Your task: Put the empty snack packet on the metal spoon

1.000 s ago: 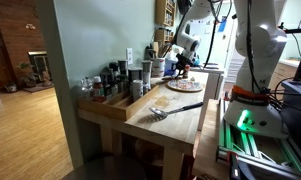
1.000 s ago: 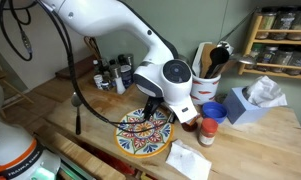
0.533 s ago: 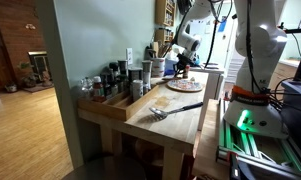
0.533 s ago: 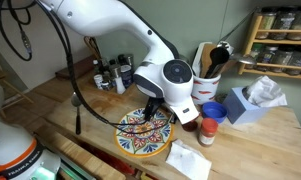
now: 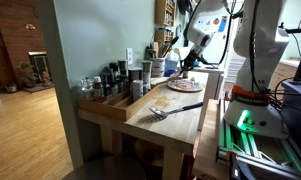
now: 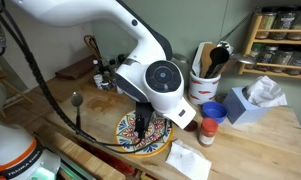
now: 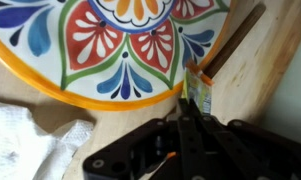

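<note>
Above the back rim of the round painted plate with an orange edge, the tool hangs fingers-down from the white robot arm. In the wrist view the tool has its dark fingers pressed together. At their tips sits the empty snack packet, seen as a small crinkled piece with an orange edge and yellow-green print; it looks pinched there. The packet is off the plate, just past its orange edge, over the bare wooden tabletop. It is clear of the wood.

A crumpled white paper napkin lies on the tabletop just beside the plate; in an exterior view the napkin is in front of the plate, near a small red-lidded jar.

The metal spoon, a silvery head on a long thin dark handle, lies flat on the tabletop, well apart from the plate and the tool. In an exterior view the spoon lies nearer the camera than the plate, with the tool raised over the plate's far side. The packet is too small to make out there.

A row of dark bottles stands along the wall side of the tabletop.
</note>
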Robot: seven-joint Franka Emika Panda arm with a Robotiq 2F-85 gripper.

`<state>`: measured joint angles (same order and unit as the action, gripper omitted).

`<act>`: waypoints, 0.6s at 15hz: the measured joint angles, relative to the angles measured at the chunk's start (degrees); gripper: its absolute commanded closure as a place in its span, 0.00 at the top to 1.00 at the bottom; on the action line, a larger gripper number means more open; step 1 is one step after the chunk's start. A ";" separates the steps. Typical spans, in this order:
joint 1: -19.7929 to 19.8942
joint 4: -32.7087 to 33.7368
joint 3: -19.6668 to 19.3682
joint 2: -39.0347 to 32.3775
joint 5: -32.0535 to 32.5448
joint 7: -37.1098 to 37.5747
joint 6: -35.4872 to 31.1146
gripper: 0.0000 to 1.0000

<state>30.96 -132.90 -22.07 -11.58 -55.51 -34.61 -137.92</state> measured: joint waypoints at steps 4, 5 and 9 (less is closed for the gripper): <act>0.32 -8.92 -2.09 8.91 3.02 -12.74 2.50 0.00; 0.30 -11.04 -2.51 11.13 4.49 -15.19 3.09 0.00; 0.11 -18.09 -3.39 19.15 11.99 -22.20 5.77 0.00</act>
<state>31.07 -151.00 -25.46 7.56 -43.52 -56.80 -132.15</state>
